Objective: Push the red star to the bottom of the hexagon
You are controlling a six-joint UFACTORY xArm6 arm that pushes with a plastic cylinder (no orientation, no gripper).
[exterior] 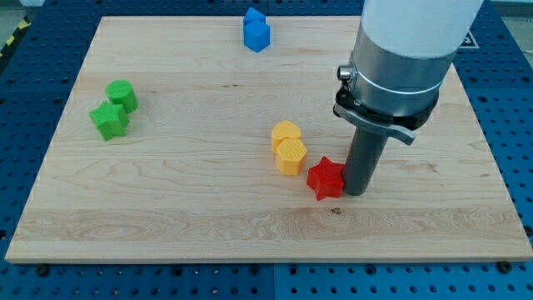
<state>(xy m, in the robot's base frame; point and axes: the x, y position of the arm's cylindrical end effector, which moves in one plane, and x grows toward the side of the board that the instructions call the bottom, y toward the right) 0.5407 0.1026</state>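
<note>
Camera view. The arm ends in a straight dark rod with no claw, so there is nothing to spread, press together or pinch. My tip point(354, 192) rests on the light wooden board point(166, 192), touching or just beside the right side of the red star-shaped block point(326, 178).

Position of the task's thing: the red star lies right of the board's centre, just beside the lower of two yellow blocks. That lower block, the yellow hexagon-shaped block point(291, 156), sits up and to the view's left of the star. The upper yellow block point(286, 133), rounded at its top, touches the hexagon from above.

Risks, as judged:
- A push straight toward the view's left would probably drive the star into the hexagon's lower right corner and shift both yellow blocks.
- The star's points may slip off the round rod and make the star rotate or slide away sideways.

Other things: two green blocks point(114, 109) stand near the left edge and two blue blocks point(256, 30) near the top edge. Both pairs are well apart from the path.
</note>
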